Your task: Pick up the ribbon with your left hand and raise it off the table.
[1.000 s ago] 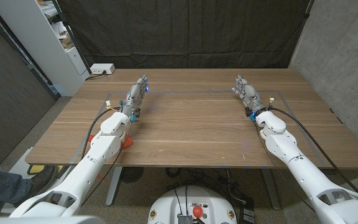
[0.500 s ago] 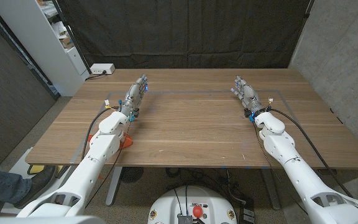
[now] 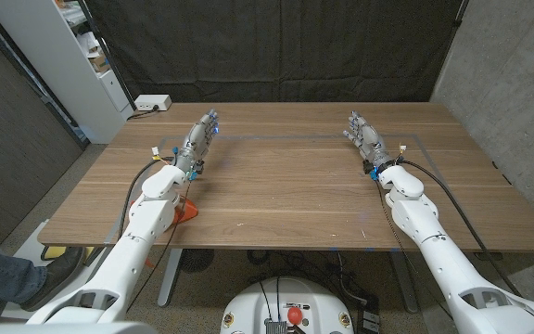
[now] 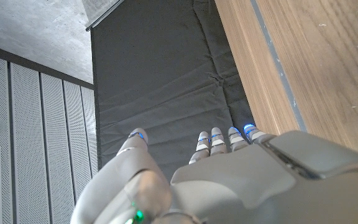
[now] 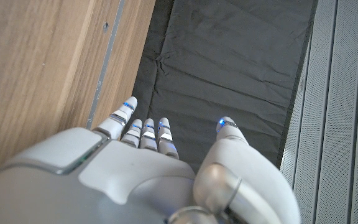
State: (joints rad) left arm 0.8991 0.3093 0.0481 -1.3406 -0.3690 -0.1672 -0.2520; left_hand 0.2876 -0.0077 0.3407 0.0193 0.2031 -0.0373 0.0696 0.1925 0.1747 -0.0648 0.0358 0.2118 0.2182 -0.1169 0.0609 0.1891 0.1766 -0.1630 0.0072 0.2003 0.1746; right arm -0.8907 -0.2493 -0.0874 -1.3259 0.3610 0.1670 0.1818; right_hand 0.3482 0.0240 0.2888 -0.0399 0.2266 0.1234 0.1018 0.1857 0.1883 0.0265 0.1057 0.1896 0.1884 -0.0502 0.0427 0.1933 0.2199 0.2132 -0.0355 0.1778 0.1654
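A long brown wooden table [image 3: 286,190] is seen from above, with a black fabric curtain [image 3: 276,46] hanging behind it. The robot's white and grey left hand [image 3: 197,139] is over the table's far left part. Its fingers [image 4: 216,140] are stretched out straight and close together, the thumb stands apart, and it holds nothing. Compared with a second ago, this hand and its forearm have shifted slightly toward the table's left edge.

The white and grey right hand [image 3: 364,137] is over the far right part, where it was before. Its fingers [image 5: 143,132] are likewise straight, with the thumb apart, and it is empty.

A small orange-red thing [image 3: 187,210] lies at the table's near edge, partly hidden under the left forearm. It may be the ribbon, but too little shows to be sure. It has not moved.

A white power strip [image 3: 152,103] sits at the far left corner.
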